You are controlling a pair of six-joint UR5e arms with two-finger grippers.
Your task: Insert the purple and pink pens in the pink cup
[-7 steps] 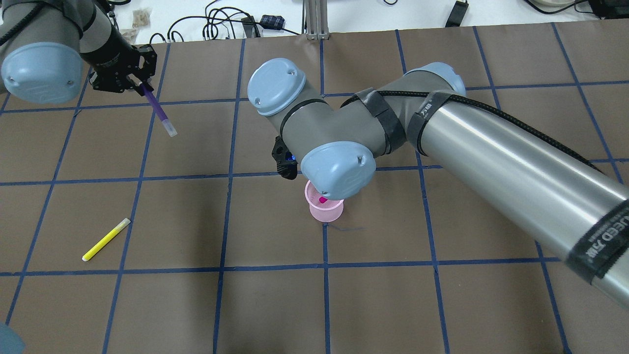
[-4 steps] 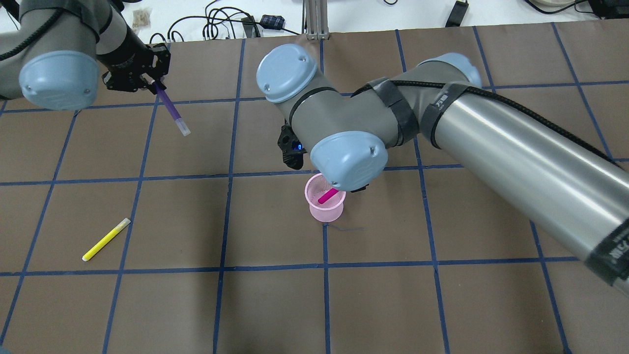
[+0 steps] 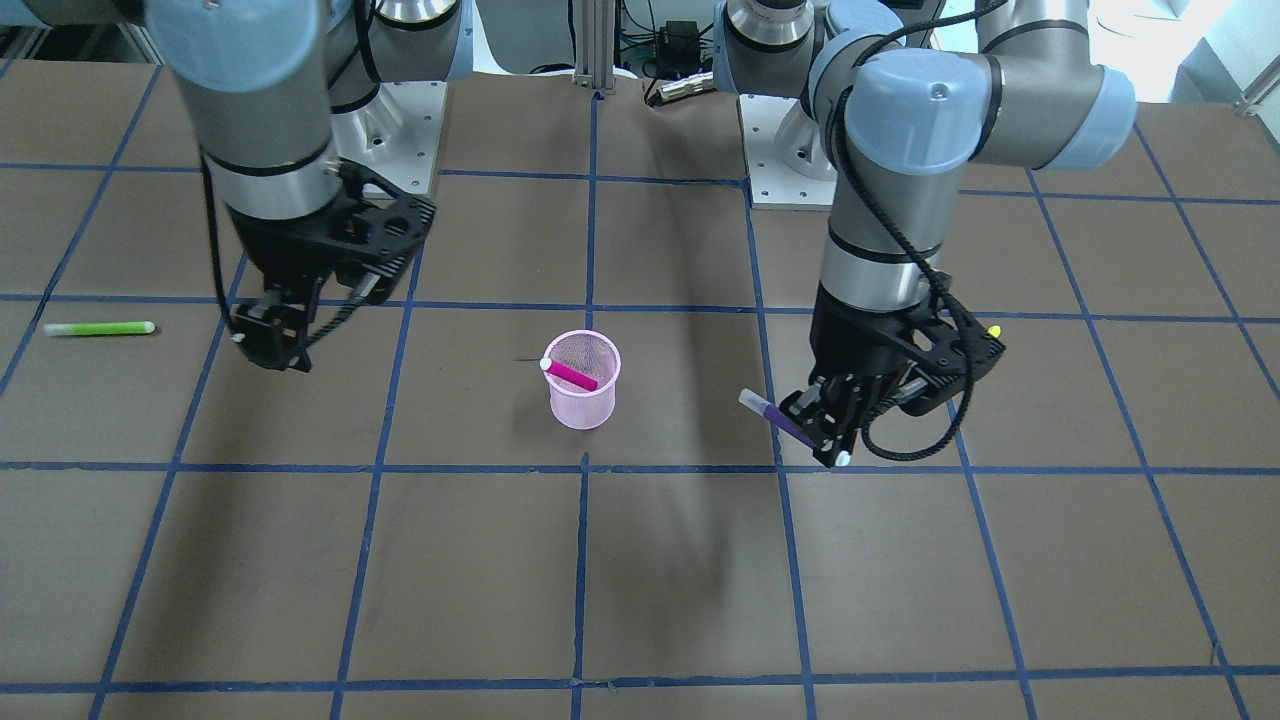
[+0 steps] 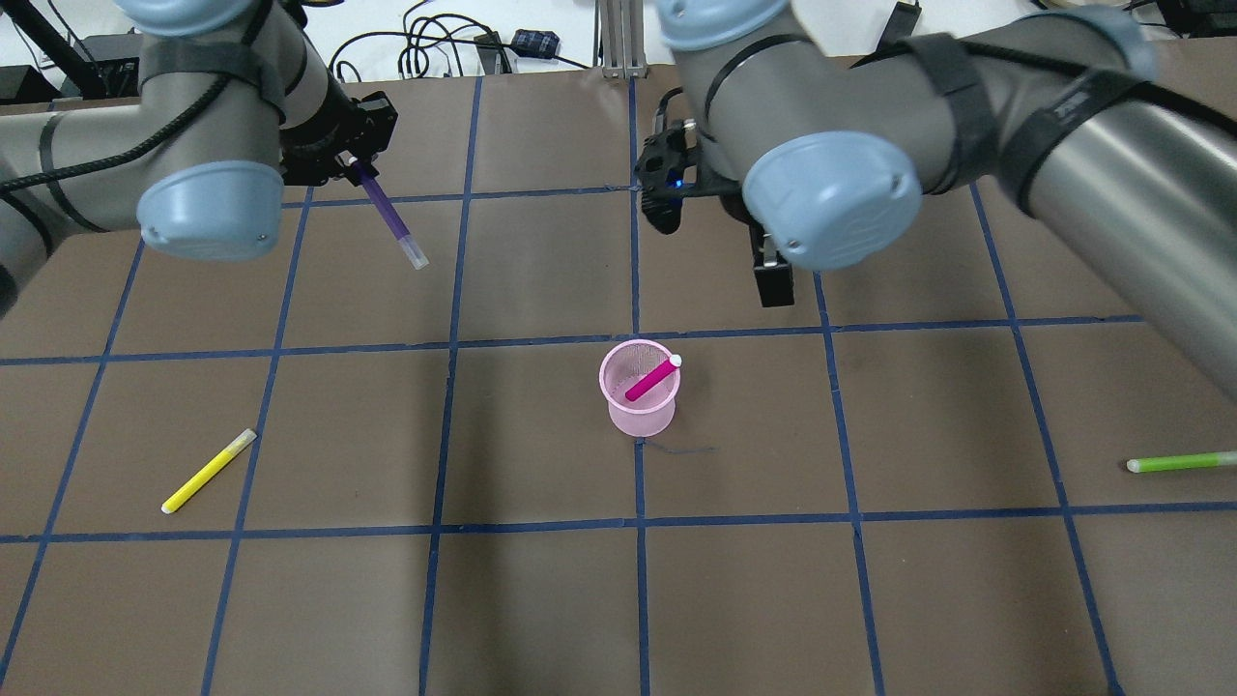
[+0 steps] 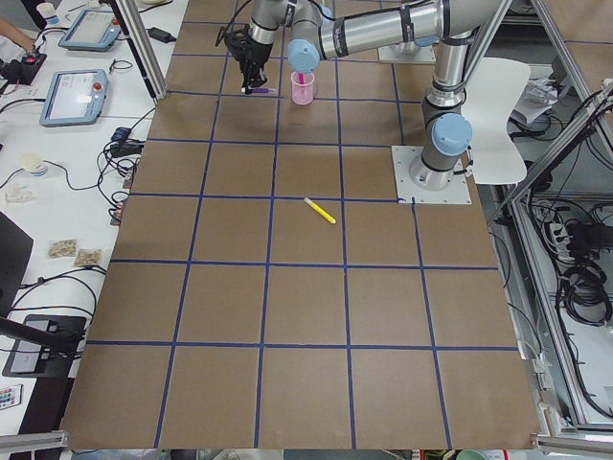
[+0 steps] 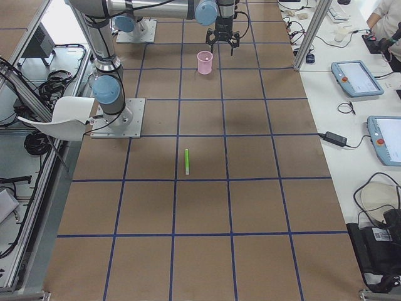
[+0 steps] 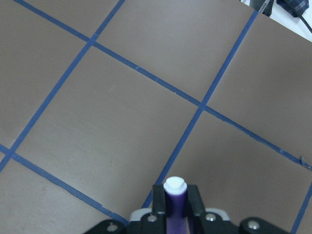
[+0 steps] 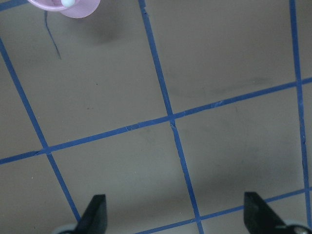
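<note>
Now the right end effector [image 8: 178, 217] is backing away, spread and empty, leaving the pink pen [image 4: 650, 378] leaning inside the pink cup [image 4: 640, 418]. The left end effector [image 4: 353, 166], pinching the purple pen [image 4: 387, 213], is closing in.

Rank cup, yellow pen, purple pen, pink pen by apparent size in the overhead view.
1. cup: largest by area.
2. yellow pen and purple pen: similar length; the purple one is held raised, nearer the camera, so I won't rank them.
3. pink pen: smallest, partly hidden inside the cup.
</note>
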